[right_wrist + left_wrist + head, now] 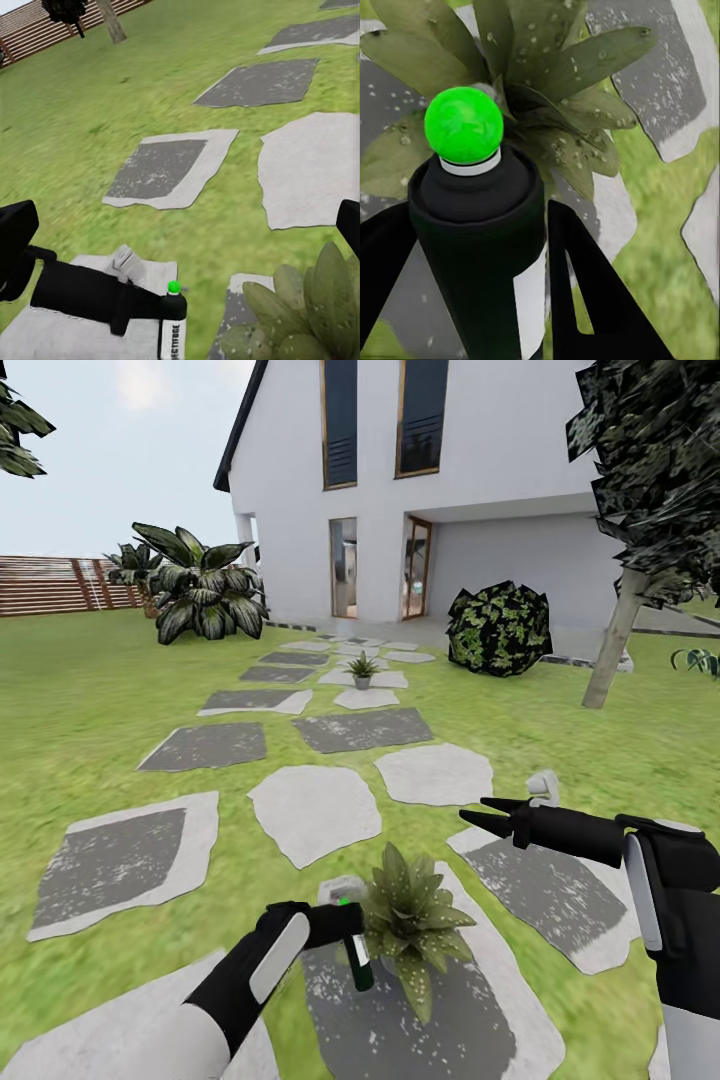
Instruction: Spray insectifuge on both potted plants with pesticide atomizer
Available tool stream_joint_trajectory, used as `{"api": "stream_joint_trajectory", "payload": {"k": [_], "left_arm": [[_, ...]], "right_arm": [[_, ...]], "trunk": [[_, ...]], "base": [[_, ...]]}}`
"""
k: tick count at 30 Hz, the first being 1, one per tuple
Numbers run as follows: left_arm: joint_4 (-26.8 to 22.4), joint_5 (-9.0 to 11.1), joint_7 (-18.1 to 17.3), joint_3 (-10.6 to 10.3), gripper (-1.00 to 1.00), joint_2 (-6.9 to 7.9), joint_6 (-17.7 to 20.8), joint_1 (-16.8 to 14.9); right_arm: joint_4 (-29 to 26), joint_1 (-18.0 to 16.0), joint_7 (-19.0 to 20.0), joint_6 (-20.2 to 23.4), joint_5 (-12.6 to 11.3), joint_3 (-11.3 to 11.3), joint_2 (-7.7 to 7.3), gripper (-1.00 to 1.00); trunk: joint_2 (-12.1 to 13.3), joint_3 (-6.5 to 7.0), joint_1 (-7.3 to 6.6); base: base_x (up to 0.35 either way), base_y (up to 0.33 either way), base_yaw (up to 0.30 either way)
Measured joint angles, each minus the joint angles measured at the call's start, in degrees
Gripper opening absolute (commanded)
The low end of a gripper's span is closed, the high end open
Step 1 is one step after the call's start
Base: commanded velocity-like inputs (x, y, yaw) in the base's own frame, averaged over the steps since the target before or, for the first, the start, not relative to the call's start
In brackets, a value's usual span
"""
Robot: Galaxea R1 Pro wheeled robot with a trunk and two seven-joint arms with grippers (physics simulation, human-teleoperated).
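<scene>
My left gripper point(348, 928) is shut on the pesticide atomizer point(360, 963), a black bottle with a bright green knob on top. In the left wrist view the atomizer point(472, 217) stands between the black fingers point(592, 292) and points at a potted plant point(555, 75) with white-speckled leaves. That potted plant point(412, 920) sits on a grey stepping stone point(420, 1030), right beside the bottle. A second potted plant point(362, 669) stands far up the path. My right gripper point(478, 810) hangs open and empty over the lawn, to the right of the near plant. The right wrist view shows the atomizer point(172, 324) and plant leaves point(307, 315).
Grey and white stepping stones point(315, 810) run across the lawn toward a white house point(420, 490). A dark round bush point(500, 628) and a tree trunk point(612, 645) stand at the right, broad-leaved plants point(205, 595) and a brown slatted fence point(50, 586) at the left.
</scene>
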Motion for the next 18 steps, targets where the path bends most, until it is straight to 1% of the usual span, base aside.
{"api": "stream_joint_trajectory", "payload": {"k": [1, 3, 4, 6, 7, 8, 9, 11, 12, 13, 14, 16, 18], "left_arm": [[0.0, 0.3, 0.5, 0.2, -1.00, -0.02, 0.2, -0.1], [0.0, 1.9, 3.4, 0.7, -1.00, -0.14, 1.1, -0.5], [0.0, 2.5, 4.1, 0.8, -1.00, -0.14, 1.2, -0.6], [0.2, 5.8, 7.4, 0.8, -1.00, -0.16, 1.9, -1.4], [0.4, 7.2, 9.5, 0.8, -1.00, -0.29, 2.8, -2.1], [0.6, 8.3, 11.5, 0.8, -1.00, -0.62, 4.0, -2.6], [0.9, 9.2, 14.4, 0.8, -1.00, -1.27, 5.2, -3.1], [1.3, 9.7, 17.7, 0.8, -1.00, -1.85, 6.0, -3.8], [1.6, 9.8, 18.3, 0.8, -1.00, -1.98, 6.2, -4.0], [2.7, 9.9, 19.1, 0.8, -1.00, -2.29, 6.3, -4.4], [5.4, 10.0, 19.9, 0.8, -1.00, -2.80, 6.5, -5.4], [8.2, 10.2, 20.4, 0.8, -1.00, -3.25, 6.5, -6.5], [9.0, 10.2, 20.6, 0.8, -1.00, -3.36, 6.5, -6.9]], "right_arm": [[0.0, 0.0, 0.0, 0.0, 0.0, 0.0, 0.00, 1.00], [0.0, 0.0, 0.0, 0.0, 0.0, 0.0, 0.00, 1.00], [0.0, 0.0, 0.0, 0.0, 0.0, 0.0, 0.00, 1.00], [0.0, 0.0, 0.0, 0.0, 0.0, 0.0, 0.00, 1.00], [0.0, 0.0, 0.0, 0.0, 0.0, 0.0, 0.00, 1.00], [0.0, 0.0, 0.0, 0.0, 0.0, 0.0, 0.00, 1.00], [0.0, 0.0, 0.0, 0.0, 0.0, 0.0, 0.00, 1.00], [0.0, 0.0, 0.0, 0.0, 0.0, 0.0, 0.00, 1.00], [0.0, 0.0, 0.0, 0.0, 0.0, 0.0, 0.00, 1.00], [0.0, 0.0, 0.0, 0.0, 0.0, 0.0, 0.00, 1.00], [0.0, 0.0, 0.0, 0.0, 0.0, 0.0, 0.00, 1.00], [0.0, 0.0, 0.0, 0.0, -0.1, 0.0, 0.01, 1.00], [0.0, 0.0, 0.0, 0.0, -0.1, 0.0, 0.01, 1.00]], "trunk": [[0.0, 0.00, 0.00], [0.0, 0.00, 0.00], [0.0, 0.00, 0.00], [0.0, 0.00, 0.00], [0.0, 0.00, 0.00], [0.0, 0.00, 0.00], [0.0, 0.00, 0.00], [0.0, 0.00, 0.00], [0.0, 0.00, 0.00], [0.0, 0.00, 0.00], [0.0, 0.00, 0.00], [0.0, 0.00, 0.00], [0.0, 0.00, 0.00]], "base": [[0.000, 0.000, 0.000], [0.000, 0.000, 0.000], [0.000, 0.000, 0.000], [0.000, 0.000, 0.000], [0.000, 0.000, 0.000], [0.000, 0.000, 0.000], [0.000, 0.000, 0.000], [0.000, 0.000, 0.000], [0.000, 0.000, 0.000], [0.000, 0.000, -0.005], [0.000, 0.000, -0.062], [0.000, 0.000, -0.177], [0.000, 0.000, -0.233]]}}
